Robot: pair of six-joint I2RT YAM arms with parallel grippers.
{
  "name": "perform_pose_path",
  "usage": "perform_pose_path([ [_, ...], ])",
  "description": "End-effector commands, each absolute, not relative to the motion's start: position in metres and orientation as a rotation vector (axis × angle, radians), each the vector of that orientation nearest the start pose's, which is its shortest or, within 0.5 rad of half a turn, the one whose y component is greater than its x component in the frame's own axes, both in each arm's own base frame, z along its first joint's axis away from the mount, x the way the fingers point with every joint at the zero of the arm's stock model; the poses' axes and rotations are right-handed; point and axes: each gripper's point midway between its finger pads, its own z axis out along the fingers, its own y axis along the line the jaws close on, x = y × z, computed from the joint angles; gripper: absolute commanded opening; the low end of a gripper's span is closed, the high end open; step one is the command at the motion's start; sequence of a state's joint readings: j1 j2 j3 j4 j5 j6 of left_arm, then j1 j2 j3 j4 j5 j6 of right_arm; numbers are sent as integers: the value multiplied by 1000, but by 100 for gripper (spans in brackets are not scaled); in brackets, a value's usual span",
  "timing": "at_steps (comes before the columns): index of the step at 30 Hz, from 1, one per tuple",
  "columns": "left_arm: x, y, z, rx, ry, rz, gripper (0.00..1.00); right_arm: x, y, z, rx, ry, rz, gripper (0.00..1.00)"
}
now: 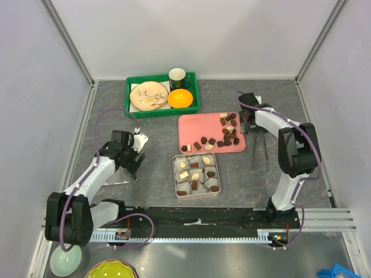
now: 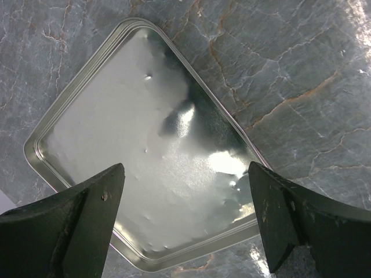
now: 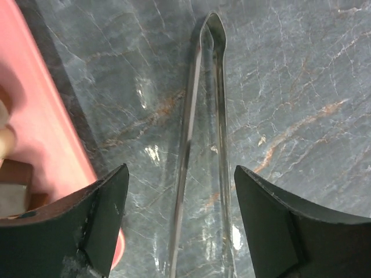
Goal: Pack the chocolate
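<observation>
Chocolate (image 1: pixel 204 141) lay loose on pink tray (image 1: pixel 197 126) right of centre, more in tin (image 1: pixel 175 174) at centre | left gripper (image 2: pixel 185 174) spread apart above metal lid (image 2: pixel 145 145), left of centre | right gripper (image 3: pixel 181 174) spread apart over tongs (image 3: pixel 192 104), right side, gripping nothing.

trays (image 1: pixel 197 124) 2 | tin (image 1: pixel 175 174) 1 | lid (image 2: pixel 145 145) 1 | tongs (image 3: pixel 203 145) 1 | cup (image 1: pixel 177 77) 1 | orange bowl (image 1: pixel 180 98) 1 | chocolate (image 1: pixel 204 139) many, count unclear

Lighting: bright, even, overhead; shadows faint. Glare: strong patches on metal tray (image 2: pixel 116 145), mild sheen on marbled tabletop (image 3: pixel 290 87). Near foreground soft in wrist views.
</observation>
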State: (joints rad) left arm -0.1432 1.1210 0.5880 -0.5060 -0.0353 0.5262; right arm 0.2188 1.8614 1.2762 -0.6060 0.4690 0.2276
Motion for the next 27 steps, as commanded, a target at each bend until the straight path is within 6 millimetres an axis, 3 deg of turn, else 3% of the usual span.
perform_pose_path([
  [1,265,-10,55,853,2411,220,93,411,18,87,227,2473,-437,78],
  [2,264,-11,52,857,2422,214,93,410,18,93,244,2455,-425,76],
  [7,267,-28,52,850,2445,135,91,412,23,172,316,2249,-279,71],
  [11,266,-39,48,845,2492,84,88,412,30,210,316,2154,-182,66],
  [16,265,-48,40,827,2539,28,82,408,40,236,302,2095,-87,63],
  [22,259,-49,31,811,2577,25,79,408,52,252,274,2064,-48,61],
  [24,258,-47,24,810,2592,33,75,407,58,258,262,2048,-31,59],
  [27,255,-48,15,810,2617,20,60,404,67,270,240,2016,-13,57],
])
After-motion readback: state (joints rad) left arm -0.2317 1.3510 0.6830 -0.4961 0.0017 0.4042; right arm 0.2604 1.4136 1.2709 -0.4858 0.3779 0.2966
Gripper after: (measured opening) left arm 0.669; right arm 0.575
